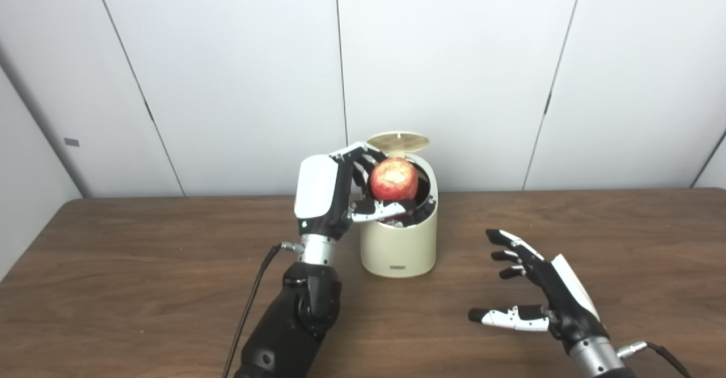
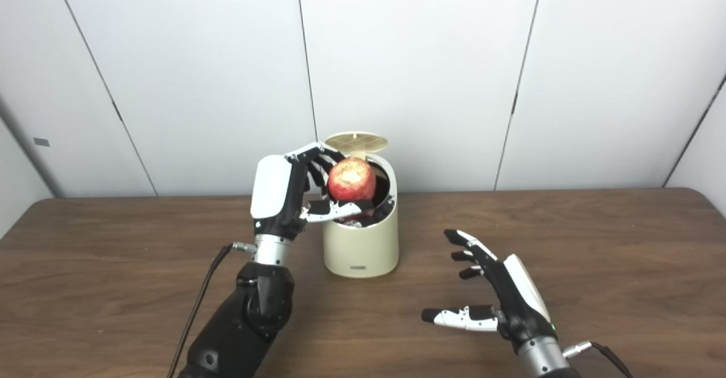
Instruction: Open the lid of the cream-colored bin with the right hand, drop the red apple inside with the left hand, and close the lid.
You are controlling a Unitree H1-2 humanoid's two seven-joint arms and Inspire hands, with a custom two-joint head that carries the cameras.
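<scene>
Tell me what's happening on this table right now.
The left hand holds a red apple right over the open mouth of the cream-colored bin, whose lid stands flipped up at the back. The right hand waits open above the table, clear of the bin.

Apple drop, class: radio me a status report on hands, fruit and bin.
Left hand shut on red apple, over open cream-colored bin. Lid up. Right hand open, clear of bin. Nothing in the way.

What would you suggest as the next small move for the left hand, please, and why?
Probably open the fingers and let go: the left hand holds the red apple right over the bin mouth, and the lid stands open behind it.
</scene>
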